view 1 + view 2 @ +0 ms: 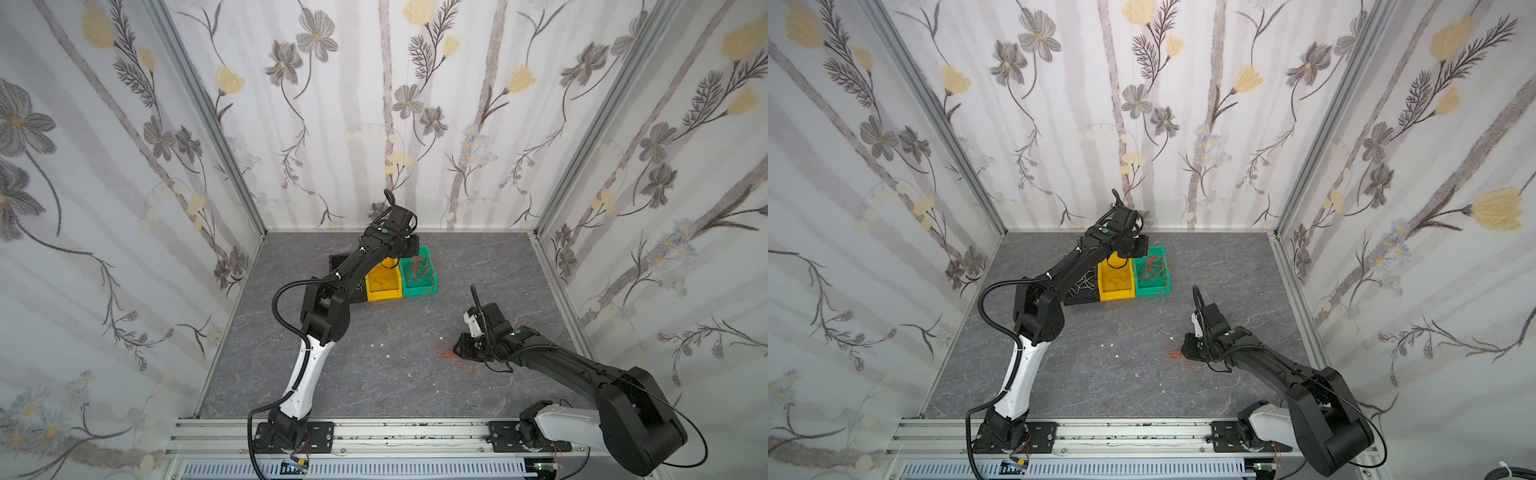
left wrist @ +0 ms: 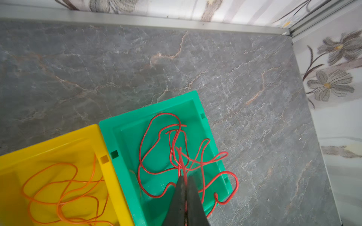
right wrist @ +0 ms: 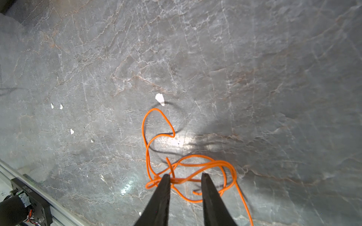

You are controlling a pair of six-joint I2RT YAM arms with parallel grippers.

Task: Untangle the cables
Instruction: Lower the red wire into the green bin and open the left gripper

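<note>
Jaws pressed together, the left gripper [image 2: 184, 177] pinches a strand of the red cable [image 2: 180, 158] over the green bin [image 2: 117, 137]. The rest of that cable lies there in loose loops, one of them rising over the bin's wall. A yellow bin [image 2: 58, 142] touching the green one holds orange loops [image 2: 78, 182]. Nearer the front rail, the right gripper [image 3: 184, 175] stands with jaws apart, straddling a tangled orange cable [image 3: 197, 156] that lies on the table. In a top view, white cables [image 1: 1086, 282] show in a black bin [image 1: 1077, 297] beside the yellow one, partly hidden by the left arm.
</note>
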